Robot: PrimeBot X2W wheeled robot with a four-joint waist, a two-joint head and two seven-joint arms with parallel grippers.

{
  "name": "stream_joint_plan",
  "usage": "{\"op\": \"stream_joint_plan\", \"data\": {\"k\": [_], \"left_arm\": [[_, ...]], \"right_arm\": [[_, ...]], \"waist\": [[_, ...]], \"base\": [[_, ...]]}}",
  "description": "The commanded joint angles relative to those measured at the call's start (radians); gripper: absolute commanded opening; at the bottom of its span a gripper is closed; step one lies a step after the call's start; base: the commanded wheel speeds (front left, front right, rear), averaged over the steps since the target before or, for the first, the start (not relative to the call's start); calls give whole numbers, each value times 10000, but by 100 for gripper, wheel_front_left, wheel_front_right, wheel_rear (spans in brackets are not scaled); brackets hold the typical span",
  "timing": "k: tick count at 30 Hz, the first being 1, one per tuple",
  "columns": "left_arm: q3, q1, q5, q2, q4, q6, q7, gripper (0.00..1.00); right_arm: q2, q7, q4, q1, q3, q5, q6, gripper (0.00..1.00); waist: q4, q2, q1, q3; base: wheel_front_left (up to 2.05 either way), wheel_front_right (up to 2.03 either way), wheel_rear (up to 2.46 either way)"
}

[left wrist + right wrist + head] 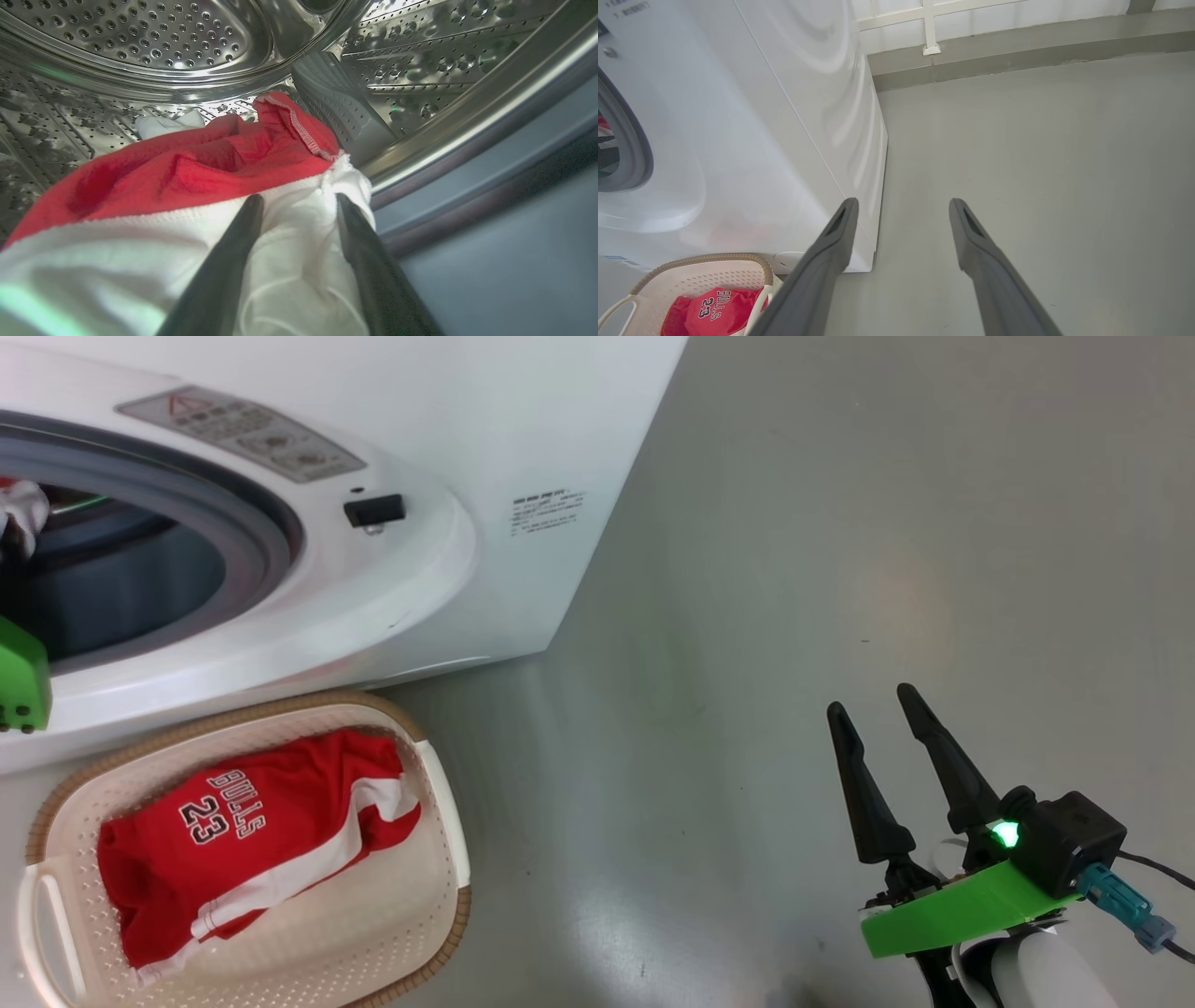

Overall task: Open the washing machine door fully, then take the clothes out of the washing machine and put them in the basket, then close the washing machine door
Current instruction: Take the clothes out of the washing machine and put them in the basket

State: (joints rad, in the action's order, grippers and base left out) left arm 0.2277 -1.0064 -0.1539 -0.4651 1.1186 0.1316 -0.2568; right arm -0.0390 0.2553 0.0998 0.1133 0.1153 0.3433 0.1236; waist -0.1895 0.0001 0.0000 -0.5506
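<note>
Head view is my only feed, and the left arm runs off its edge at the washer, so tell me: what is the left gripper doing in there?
Observer: The left gripper is inside the drum. Its jaws are open, and its fingers stand either side of a white fold of a red and white garment.
Operator: Anything else in the drum?
Observer: A white scrap shows behind the red cloth. I cannot tell whether it belongs to the same garment or another.
</note>
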Motion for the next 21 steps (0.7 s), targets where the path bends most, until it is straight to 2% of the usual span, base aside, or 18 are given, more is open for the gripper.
{"op": "stream_joint_plan", "data": {"k": [1, 2, 12, 21], "left_arm": [[-92, -88, -124, -642, -33, -10, -49, 17], [-52, -98, -156, -646, -15, -10, -49, 0], [-137, 108, -601, -488, -657, -10, -49, 0], [-1976, 1297, -2210, 399, -2757, -10, -49, 0]], "right_arm": [[-112, 65, -242, 88, 258, 52, 71, 100], [-112, 65, -242, 92, 254, 54, 71, 100], [-112, 65, -196, 160, 187, 7, 71, 100], [-112, 65, -94, 119, 68, -116, 71, 100]], "waist": [[-3, -1, 0, 29], [2, -1, 0, 45], [205, -1, 0, 253], [649, -1, 0, 800]], "base": [[0, 0, 0], [0, 0, 0], [0, 0, 0], [0, 0, 0]]}}
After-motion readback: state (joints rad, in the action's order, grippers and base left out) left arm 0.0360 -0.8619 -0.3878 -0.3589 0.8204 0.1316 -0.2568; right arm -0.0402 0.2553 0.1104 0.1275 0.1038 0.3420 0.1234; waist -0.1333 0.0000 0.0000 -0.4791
